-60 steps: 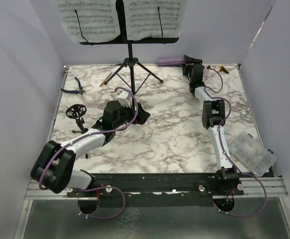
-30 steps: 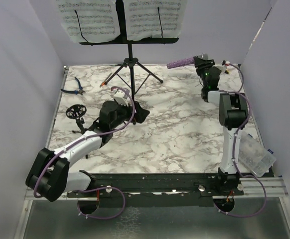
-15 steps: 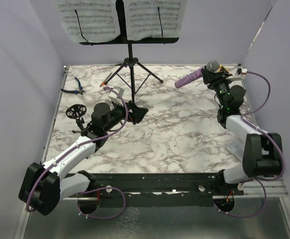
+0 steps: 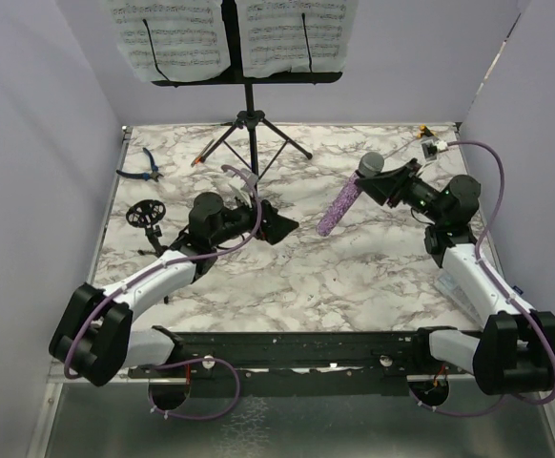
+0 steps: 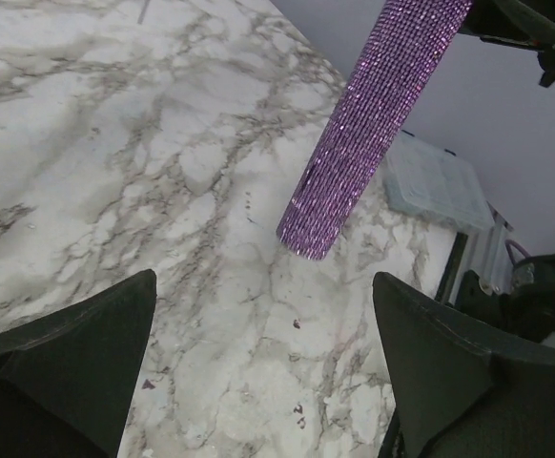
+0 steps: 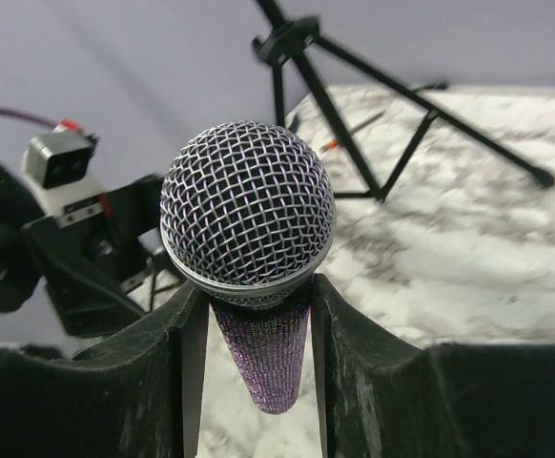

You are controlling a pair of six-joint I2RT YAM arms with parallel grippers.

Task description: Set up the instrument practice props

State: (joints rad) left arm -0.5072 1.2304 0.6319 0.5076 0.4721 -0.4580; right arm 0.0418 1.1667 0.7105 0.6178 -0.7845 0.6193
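Item count, overhead view. One tall black music stand, upper centre, carrying two white sheet-music pages. One purple glitter microphone, centre right. One small black mic stand and one pair of blue-handled pliers, left. One clear plastic box. Two grippers, namely the left gripper and the right gripper. One marble tabletop.

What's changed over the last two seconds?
The right gripper lifted the purple glitter microphone off the table's far edge and carried it toward the middle. Its handle now slants down toward the left gripper, which turned to face it with its jaws open. The tall black music stand, blue-handled pliers and small black tripod mic stand stayed put.
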